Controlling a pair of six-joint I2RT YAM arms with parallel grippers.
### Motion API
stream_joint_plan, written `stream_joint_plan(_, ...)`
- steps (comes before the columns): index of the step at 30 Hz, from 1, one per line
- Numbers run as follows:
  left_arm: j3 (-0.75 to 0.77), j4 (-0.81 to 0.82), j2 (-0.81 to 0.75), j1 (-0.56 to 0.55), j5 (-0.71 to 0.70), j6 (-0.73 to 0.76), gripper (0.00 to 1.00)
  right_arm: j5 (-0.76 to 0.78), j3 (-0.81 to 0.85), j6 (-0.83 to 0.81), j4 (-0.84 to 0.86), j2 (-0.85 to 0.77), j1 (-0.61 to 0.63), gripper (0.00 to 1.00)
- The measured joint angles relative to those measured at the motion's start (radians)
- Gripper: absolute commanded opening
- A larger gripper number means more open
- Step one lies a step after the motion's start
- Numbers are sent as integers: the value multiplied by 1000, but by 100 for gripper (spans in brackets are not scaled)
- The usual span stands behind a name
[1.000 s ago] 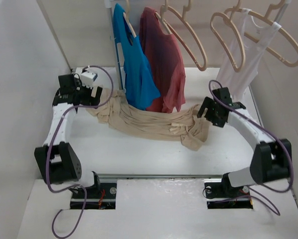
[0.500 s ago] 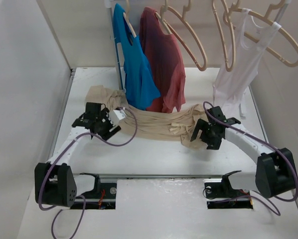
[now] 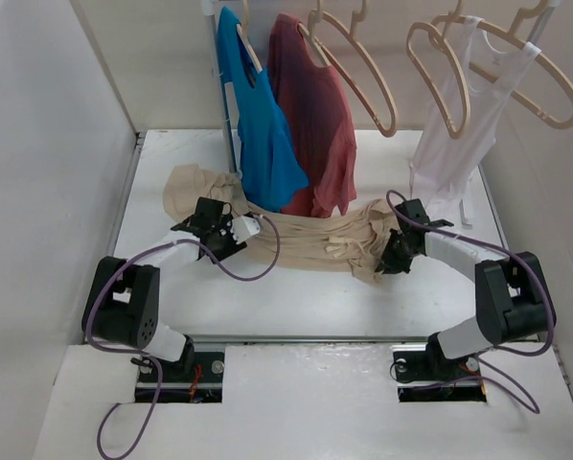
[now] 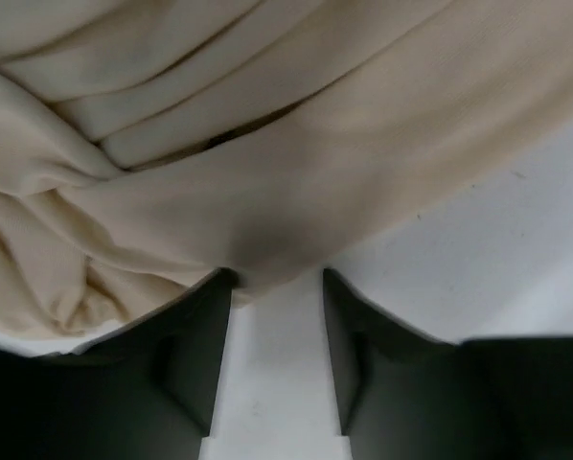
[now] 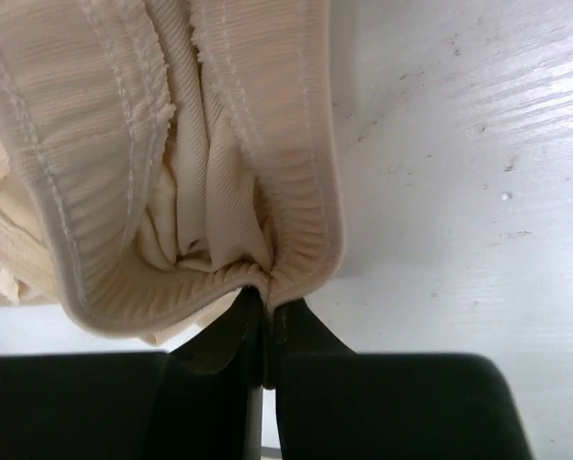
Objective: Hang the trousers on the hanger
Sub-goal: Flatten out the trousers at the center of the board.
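The trousers (image 3: 306,240) lie across the middle of the surface (image 3: 296,302), stretched left to right, with a bunched heap at their far-left end. The left jaws sit at the trousers' near edge, left of centre, with the cloth's edge between their tips. The right jaws are at the trousers' right end, pinching its rim. Behind, above the far side of the surface, hang from left to right a shirt (image 3: 263,144), a T-shirt (image 3: 315,125) just beside it, a hanger (image 3: 389,125), a second hanger (image 3: 456,126) and a vest (image 3: 440,168). The shirt and T-shirt hems reach down to the trousers' far edge.
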Motion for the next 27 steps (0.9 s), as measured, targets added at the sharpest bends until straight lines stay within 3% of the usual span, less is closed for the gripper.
stream_joint_plan(3,3,42,44,-2,-15,-5,0,1,18,-21,-22,-14,-14,0)
stream_joint_plan(8,3,27,41,30,9,-9,0,1,144,-62,-117,-168,-123,0)
stream_joint_plan(12,13,-71,-34,145,50,0,0,-10,300,-87,-153,-285,-250,0)
stream_joint_plan(18,157,-292,-182,290,118,85,0,-75,401,-101,-217,-312,-272,0)
stream_joint_plan(27,274,-692,-341,277,180,312,2,-70,401,-112,-323,-310,-311,0)
